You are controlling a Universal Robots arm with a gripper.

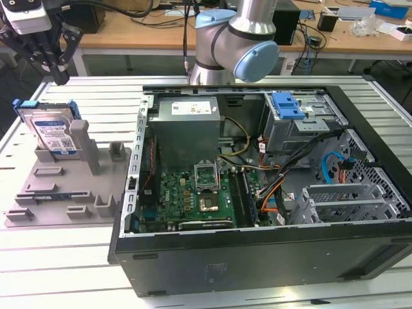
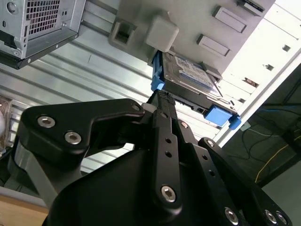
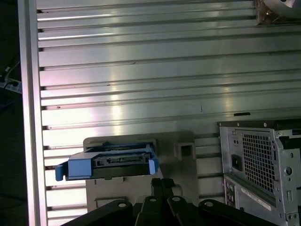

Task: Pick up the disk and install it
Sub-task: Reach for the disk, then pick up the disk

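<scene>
Disk (image 1: 55, 132): stands on edge in a slot of the grey fixture tray (image 1: 58, 199), which sits off the open computer case (image 1: 257, 257) on the exterior view's left, the tray's edge just beside the case wall. You see the labelled face toward the exterior camera, leaning back slightly, with the blue bracket wrapping the top edge and both sides. That top edge is the long line that shows, and it runs toward and away from the case. A grey post (image 1: 80, 138) of the tray stands just beside the disk on its case side.

Gripper (image 1: 58, 74): hangs above the disk, out past the post from the case, apart from it and holding nothing. In both wrist views the fingers read as drawn together, narrow, with no gap worth noting.

Relation to mind: the disk lies straight below and just ahead of the fingertips. In the second wrist view the gripper (image 2: 162, 96) points near one blue end of the disk (image 2: 193, 75). In the first wrist view the disk's (image 3: 110, 160) upper edge lies crosswise, close off the gripper (image 3: 161, 181).

By my read, the pickup has not begun. Inside the case, a blue caddy (image 1: 286, 106) sits at the far bay.
</scene>
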